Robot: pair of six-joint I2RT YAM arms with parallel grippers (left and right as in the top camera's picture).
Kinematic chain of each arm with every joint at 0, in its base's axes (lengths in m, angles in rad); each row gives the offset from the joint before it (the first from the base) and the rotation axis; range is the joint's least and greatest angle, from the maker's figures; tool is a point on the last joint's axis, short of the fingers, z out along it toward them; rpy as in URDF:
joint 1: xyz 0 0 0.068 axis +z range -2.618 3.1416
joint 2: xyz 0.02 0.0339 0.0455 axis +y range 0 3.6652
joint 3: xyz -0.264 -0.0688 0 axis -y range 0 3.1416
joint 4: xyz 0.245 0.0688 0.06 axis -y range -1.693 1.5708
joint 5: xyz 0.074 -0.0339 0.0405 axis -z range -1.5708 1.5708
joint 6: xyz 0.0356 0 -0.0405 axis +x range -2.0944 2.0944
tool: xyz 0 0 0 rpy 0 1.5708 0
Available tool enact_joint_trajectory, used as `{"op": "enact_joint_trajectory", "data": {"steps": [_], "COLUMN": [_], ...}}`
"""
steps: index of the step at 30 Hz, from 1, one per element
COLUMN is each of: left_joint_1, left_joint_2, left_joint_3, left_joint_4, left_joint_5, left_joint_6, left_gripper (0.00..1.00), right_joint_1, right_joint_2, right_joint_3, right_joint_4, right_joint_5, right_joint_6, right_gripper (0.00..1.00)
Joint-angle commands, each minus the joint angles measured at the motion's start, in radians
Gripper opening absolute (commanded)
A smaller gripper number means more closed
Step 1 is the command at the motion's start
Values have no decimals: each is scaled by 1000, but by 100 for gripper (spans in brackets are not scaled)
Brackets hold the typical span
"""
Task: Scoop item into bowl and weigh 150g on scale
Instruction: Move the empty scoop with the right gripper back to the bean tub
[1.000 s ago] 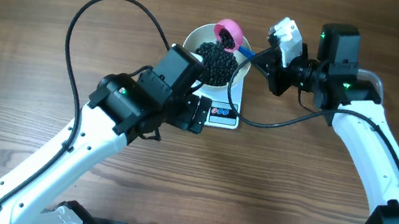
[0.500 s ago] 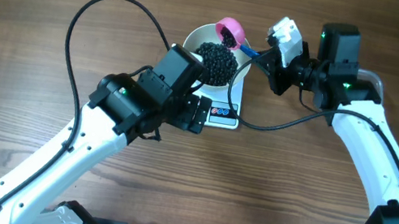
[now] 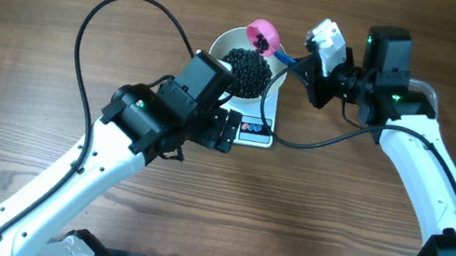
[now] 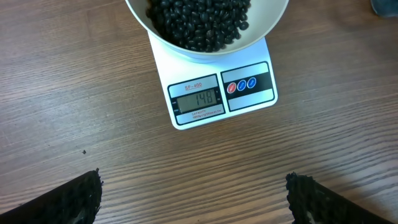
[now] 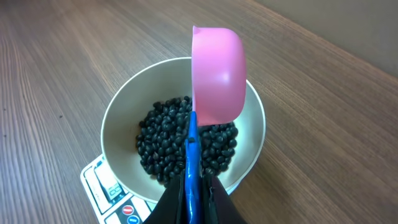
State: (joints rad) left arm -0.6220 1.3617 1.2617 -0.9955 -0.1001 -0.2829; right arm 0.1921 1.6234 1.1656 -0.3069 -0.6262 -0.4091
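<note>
The white bowl (image 3: pixel 219 49) of black beans (image 3: pixel 247 71) stood on the kitchen scale (image 4: pixel 214 93), in the upper middle of the overhead frame, and its display (image 4: pixel 198 99) showed 148. The right gripper (image 5: pixel 193 200) was closed tight on the blue handle (image 5: pixel 191 155) of the pink scoop (image 5: pixel 216 74), which was tilted over the bowl. The left gripper (image 4: pixel 194 199) hung wide open and empty below the scale.

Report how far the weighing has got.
Done: the bowl sits on the scale with beans heaped inside, and the display reads 148. In hand: the right gripper is shut on the blue handle of the pink scoop, tipped over the bowl; the left gripper hangs open. Left: a few more beans to reach 150.
</note>
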Motion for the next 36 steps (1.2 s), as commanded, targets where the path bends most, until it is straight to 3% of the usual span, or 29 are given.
{"op": "enact_joint_trajectory", "data": {"steps": [1,15,19,22,28,36], "left_joint_1": [-5,-5,-5,-5,-5,-5], "left_joint_2": [1,1,1,1,1,1], "left_joint_3": [16,16,16,16,16,16], "left_joint_4": [0,-1,0,0,0,0], "left_joint_5": [2,2,2,2,2,2], "left_joint_6": [-10,-10,-10,-10,-10,-10], "left_gripper": [100,100,100,100,100,100], "right_joint_1": [2,1,1,-3,-72,-315], "right_joint_2": [11,11,11,11,11,11], "right_joint_3": [4,4,4,4,4,4], "right_joint_4": [0,0,5,24,126,127], "right_joint_5": [-3,-3,-5,-122,-140,-257], "right_joint_6": [29,65,302,369,690,755], "right_gripper": [4,4,4,4,4,4]}}
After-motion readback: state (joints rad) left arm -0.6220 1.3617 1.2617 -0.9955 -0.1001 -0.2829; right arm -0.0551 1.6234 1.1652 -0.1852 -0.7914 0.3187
